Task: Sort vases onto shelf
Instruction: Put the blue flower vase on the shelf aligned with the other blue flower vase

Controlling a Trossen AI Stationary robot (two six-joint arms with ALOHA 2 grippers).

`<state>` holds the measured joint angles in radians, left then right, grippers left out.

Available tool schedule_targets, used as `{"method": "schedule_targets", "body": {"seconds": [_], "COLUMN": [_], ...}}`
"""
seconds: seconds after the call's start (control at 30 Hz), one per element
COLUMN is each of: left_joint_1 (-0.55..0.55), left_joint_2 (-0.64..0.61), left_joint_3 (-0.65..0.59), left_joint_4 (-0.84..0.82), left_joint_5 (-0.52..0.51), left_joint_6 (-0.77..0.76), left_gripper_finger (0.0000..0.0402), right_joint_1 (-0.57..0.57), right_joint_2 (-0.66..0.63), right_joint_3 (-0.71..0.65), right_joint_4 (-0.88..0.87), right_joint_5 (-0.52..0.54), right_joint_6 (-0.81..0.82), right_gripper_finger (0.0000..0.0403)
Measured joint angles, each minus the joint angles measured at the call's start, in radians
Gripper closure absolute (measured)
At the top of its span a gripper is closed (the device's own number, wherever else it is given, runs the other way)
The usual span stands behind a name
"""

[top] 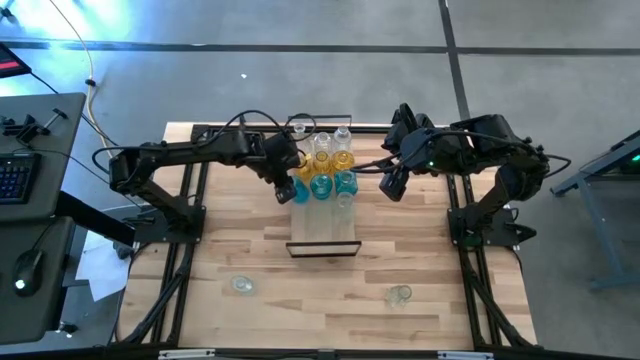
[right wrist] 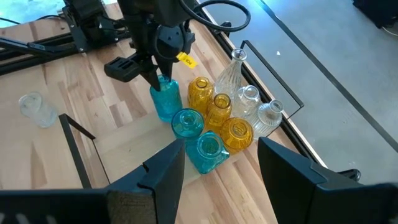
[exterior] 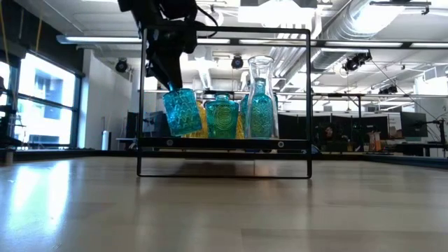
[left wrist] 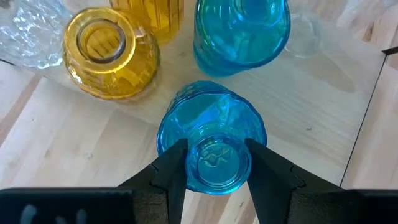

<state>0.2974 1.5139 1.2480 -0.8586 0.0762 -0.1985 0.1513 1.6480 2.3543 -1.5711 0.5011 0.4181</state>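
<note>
Now the left gripper clamps a blue vase by its neck, tilted, over the shelf's left edge, beside two more blue vases and the yellow and clear ones crowding the shelf's far end. Meanwhile the right gripper hangs open and empty off the shelf's right edge, and two clear vases lie toward the tabletop's near edge.

Teal, amber and clear vases clustered upright on the shelf's far half
</note>
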Motion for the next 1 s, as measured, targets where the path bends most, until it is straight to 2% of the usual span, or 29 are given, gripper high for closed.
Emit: {"method": "schedule_targets", "body": {"seconds": [0.33, 0.67, 1.0], "left_joint_1": [0.0, 0.0, 0.0], "left_joint_2": [0.0, 0.0, 0.0], "left_joint_3": [0.0, 0.0, 0.0], "left_joint_4": [0.028, 0.028, 0.052], "left_joint_5": [0.0, 0.009, 0.01], "left_joint_6": [-0.004, -0.001, -0.006], "left_gripper_finger": [0.0272, 0.0225, 0.0218], "right_joint_1": [0.0, 0.0, 0.0], "right_joint_2": [0.0, 0.0, 0.0], "right_joint_3": [0.0, 0.0, 0.0], "right_joint_4": [0.0, 0.0, 0.0], "right_joint_5": [-0.002, -0.004, -0.005], "right_joint_6": [0.0, 0.0, -0.016], "right_gripper_finger": [0.0217, 0.0217, 0.0217]}}
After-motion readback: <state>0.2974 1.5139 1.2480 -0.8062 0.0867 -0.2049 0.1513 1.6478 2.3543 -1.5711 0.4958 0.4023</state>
